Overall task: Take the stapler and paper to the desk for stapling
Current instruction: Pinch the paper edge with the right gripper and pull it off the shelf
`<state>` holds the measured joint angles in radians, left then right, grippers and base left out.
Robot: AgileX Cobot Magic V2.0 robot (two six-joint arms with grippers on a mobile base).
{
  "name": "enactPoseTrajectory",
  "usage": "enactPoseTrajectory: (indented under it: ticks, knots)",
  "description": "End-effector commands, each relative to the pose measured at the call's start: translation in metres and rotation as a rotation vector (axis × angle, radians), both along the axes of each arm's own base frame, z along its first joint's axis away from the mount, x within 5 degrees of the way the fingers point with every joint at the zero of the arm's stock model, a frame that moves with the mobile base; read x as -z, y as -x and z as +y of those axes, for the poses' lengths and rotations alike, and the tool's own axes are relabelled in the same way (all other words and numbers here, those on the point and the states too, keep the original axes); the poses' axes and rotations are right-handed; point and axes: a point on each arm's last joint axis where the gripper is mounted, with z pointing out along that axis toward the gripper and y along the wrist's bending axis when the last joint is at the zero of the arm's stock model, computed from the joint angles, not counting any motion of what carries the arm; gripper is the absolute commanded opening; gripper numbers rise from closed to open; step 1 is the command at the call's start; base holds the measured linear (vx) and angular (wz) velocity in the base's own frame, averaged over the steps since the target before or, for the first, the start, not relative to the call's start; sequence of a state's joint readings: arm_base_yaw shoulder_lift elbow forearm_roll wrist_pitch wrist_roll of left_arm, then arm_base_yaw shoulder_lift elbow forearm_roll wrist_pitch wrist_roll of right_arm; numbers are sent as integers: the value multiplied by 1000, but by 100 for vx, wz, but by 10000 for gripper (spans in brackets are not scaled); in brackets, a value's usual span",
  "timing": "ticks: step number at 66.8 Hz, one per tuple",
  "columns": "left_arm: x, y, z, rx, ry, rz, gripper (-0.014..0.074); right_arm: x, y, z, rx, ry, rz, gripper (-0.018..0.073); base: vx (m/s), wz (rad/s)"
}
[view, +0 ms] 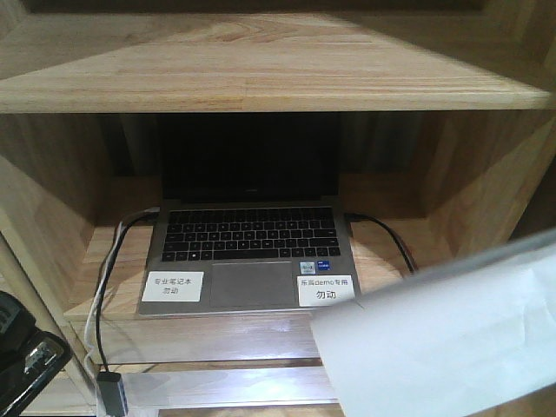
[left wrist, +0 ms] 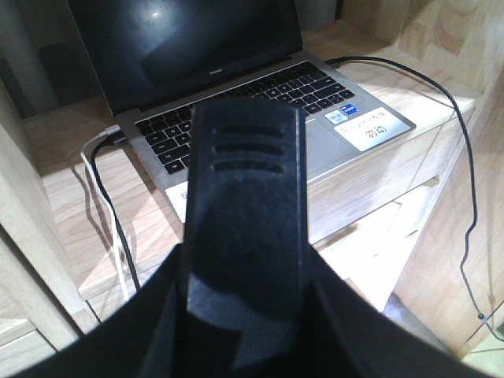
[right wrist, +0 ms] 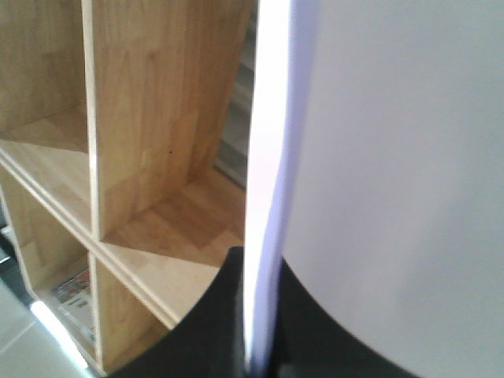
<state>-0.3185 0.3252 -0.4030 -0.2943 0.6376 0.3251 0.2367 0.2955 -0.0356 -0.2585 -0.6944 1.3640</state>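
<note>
Stapler: black, with three slots across its upper face, standing upright in the middle of the left wrist view (left wrist: 244, 236). It is held off the shelf (view: 261, 78), in front of the laptop (view: 248, 234).
Left fingers: dark shapes (left wrist: 153, 335) on either side of the stapler's lower part, clamped on it.
Paper: a plain white sheet held up in the air, seen edge-on and from one face in the right wrist view (right wrist: 394, 157).
Right fingers: black (right wrist: 209, 331), one on each side of the sheet, pressed together on its lower edge.
Laptop compartment: the open laptop lies on the shelf board with its screen dark. Two white labels (view: 172, 285) sit on the palm rest, toward its left and right front corners. A black cable (left wrist: 468, 197) leaves the laptop's right side and drops over the board's front edge. Black and white cables leave its left side.
Side compartments: the upper ones in the right wrist view show bare wood. The lowest holds a printed sheet (right wrist: 75, 295), too blurred to read.
Front view only: the paper fills the lower right and hides the board's front right corner. A black piece of the stapler shows at the lower left.
Left wrist only: the stapler up close, covering part of the palm rest.
Right wrist only: the side compartments.
</note>
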Motion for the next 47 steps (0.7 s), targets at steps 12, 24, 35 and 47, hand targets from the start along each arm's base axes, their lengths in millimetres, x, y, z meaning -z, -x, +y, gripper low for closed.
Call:
enactPoseTrajectory:
  ticks: [12, 24, 35, 47]
  knots:
    - [-20, -4, 0, -25, 71, -112, -7, -10, 5, -2, 4, -20, -49, -2, 0, 0]
    - [-20, -4, 0, -25, 71, -112, -7, -10, 6, -1, 4, -3, -54, -2, 0, 0]
    - [-20, -4, 0, -25, 71, -112, -7, -9, 6, 1, 4, 52, -70, -2, 0, 0]
    - [-20, -4, 0, -25, 71, -112, -7, -9, 6, 1, 3, 54, -71, -2, 0, 0]
